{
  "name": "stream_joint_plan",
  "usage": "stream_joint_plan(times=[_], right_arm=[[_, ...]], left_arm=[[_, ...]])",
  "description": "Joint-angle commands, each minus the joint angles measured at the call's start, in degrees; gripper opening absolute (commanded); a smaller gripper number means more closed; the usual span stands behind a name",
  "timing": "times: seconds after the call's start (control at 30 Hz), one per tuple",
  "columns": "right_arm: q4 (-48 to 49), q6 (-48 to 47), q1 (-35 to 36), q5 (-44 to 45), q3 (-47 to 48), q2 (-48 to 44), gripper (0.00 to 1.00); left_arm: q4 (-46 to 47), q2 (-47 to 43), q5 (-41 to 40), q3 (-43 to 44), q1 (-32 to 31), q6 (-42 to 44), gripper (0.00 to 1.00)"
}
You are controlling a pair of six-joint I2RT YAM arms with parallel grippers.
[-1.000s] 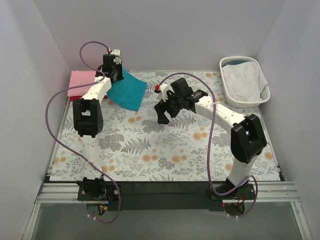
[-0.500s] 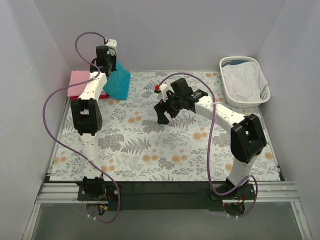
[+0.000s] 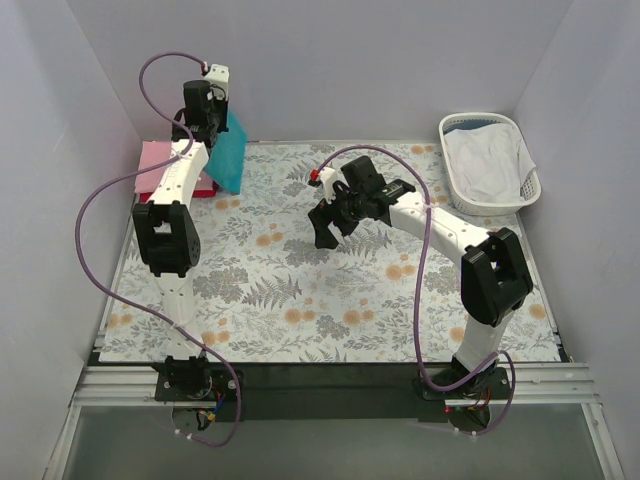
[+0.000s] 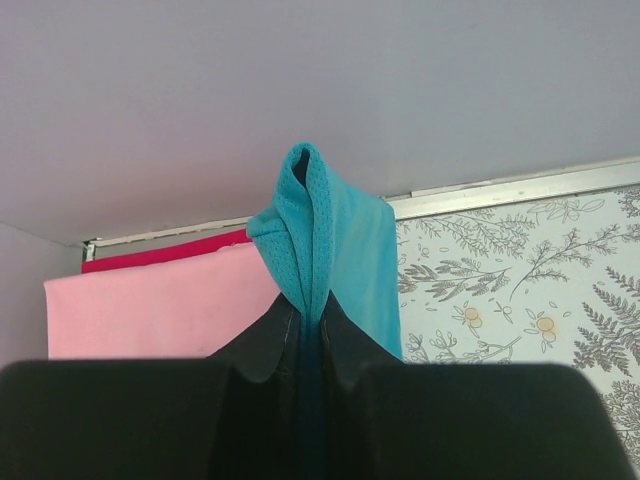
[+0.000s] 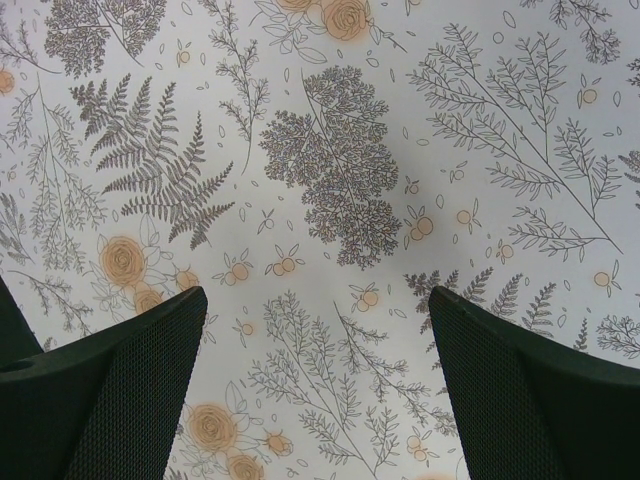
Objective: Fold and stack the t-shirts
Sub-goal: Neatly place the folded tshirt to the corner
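A: At the far left corner of the table, what lies there?

B: A pink shirt [image 4: 160, 305], flat, on top of a red shirt [image 4: 165, 251] that shows only at the edges.

A: And the left claw [image 4: 305, 340]?

B: Raised beside that pile, clenched on a bunched fold of the teal shirt [image 3: 231, 152], which hangs down from it. I cannot tell whether its lower end touches the pile.

A: Further right?

B: The right claw [image 5: 316, 300] hovers over the flowered table cover [image 3: 300, 300], fingers spread wide, nothing between them. In the far right corner a white basket [image 3: 481, 118] holds a white cloth [image 3: 487, 160].
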Motion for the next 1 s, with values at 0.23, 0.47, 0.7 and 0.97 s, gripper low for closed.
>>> stream_joint_plan(times=[0.23, 0.47, 0.7, 0.97], right_arm=[[1.5, 0.6, -0.1, -1.4, 0.5, 1.3, 0.98], [1.5, 0.6, -0.1, -1.0, 0.0, 1.2, 0.98], [1.5, 0.5, -0.1, -1.5, 0.1, 1.6, 0.98], [1.4, 0.5, -0.1, -1.9, 0.5, 2.3, 0.98]], left_arm=[[-0.1, -8.4, 1.1, 0.4, 0.3, 1.8, 0.00], [-0.3, -9.9, 1.4, -0.5, 0.3, 3.3, 0.00], [1.1, -11.8, 1.0, -4.2, 0.3, 6.3, 0.00], [4.3, -12.8, 0.6, -7.5, 1.0, 9.6, 0.00]])
